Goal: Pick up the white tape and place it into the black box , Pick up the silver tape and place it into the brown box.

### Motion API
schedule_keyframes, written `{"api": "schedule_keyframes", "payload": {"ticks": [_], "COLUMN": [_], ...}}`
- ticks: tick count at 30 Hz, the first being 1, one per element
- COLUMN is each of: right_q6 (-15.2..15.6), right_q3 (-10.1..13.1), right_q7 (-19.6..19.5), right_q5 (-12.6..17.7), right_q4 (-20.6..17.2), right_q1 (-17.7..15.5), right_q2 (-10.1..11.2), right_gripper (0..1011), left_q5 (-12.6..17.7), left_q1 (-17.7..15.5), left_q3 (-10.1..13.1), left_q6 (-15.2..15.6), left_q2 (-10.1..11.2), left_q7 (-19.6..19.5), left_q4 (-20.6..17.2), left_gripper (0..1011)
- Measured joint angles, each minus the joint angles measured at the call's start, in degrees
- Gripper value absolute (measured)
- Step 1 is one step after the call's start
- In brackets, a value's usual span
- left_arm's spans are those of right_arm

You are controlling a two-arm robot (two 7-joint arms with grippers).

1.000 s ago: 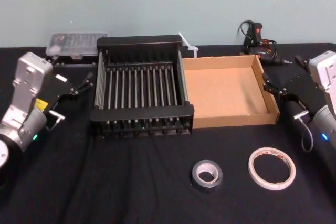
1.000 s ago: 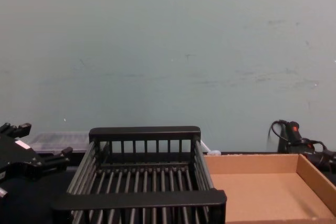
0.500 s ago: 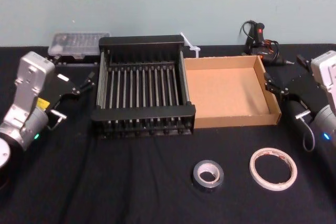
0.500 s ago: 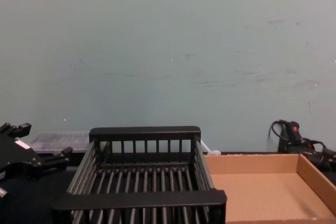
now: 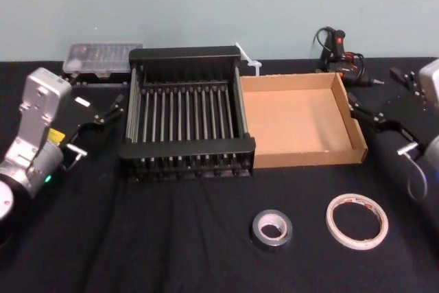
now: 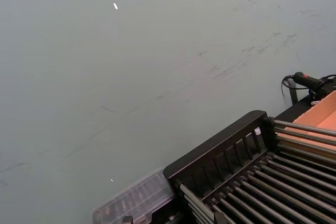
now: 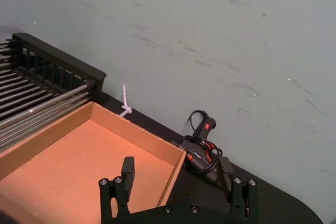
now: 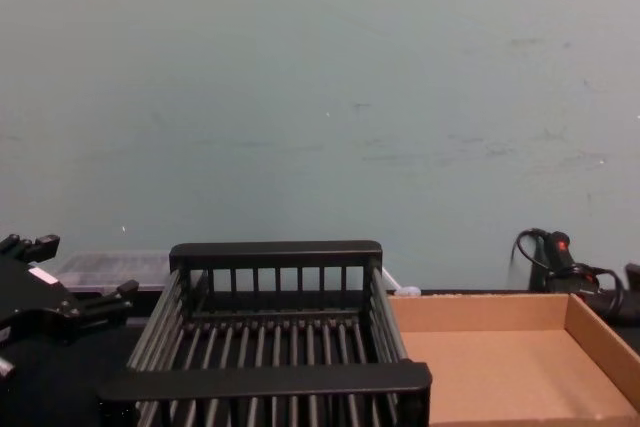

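Observation:
The white tape [image 5: 356,220] lies flat on the black cloth at the front right. The silver tape [image 5: 271,230] lies to its left. Behind them stand the black box [image 5: 185,149] and, touching its right side, the brown box [image 5: 309,157]; both also appear in the chest view as the black box [image 8: 270,379] and the brown box [image 8: 480,299]. My right gripper [image 5: 376,90] hovers open beside the brown box's right wall, far behind the white tape, with nothing between its fingers [image 7: 127,169]. My left gripper [image 8: 70,272] is open and holds nothing, left of the black box.
A clear plastic case [image 5: 101,56] sits at the back left. A white zip tie [image 5: 245,58] lies behind the boxes. A black tool with cables [image 5: 336,49] lies at the back right, just beyond my right gripper. The wall closes off the back.
My right arm has drifted a little to the right, away from the brown box. The left arm, both tapes and both boxes have stayed put.

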Motion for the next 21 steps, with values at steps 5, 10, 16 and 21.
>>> {"api": "schedule_keyframes", "payload": {"ticks": [5,10,16,21], "right_q6": [2.28,4.27,6.55,9.94], "right_q3": [2.15,4.73,7.81,9.81], "right_q7": [1.50,3.17,4.95,6.25], "right_q5": [1.79,3.76,6.29,8.75], "right_q4": [-3.90,-7.87,-11.73,-13.62], "right_q1": [-2.75,-6.49,-11.38,-14.70], "right_q2": [2.08,4.50,6.89,7.66], "right_gripper": [1002,1002,1002,1002], "left_q5": [0.00,0.00,0.00,0.00], "left_q1": [0.00,0.01,0.00,0.00], "left_q3": [0.00,0.00,0.00,0.00], "left_q6": [0.00,0.00,0.00,0.00], "left_q2": [0.00,0.01,0.00,0.00], "left_q7": [0.00,0.00,0.00,0.00], "left_q4": [0.00,0.00,0.00,0.00], "left_gripper": [1001,1001,1001,1001]}}
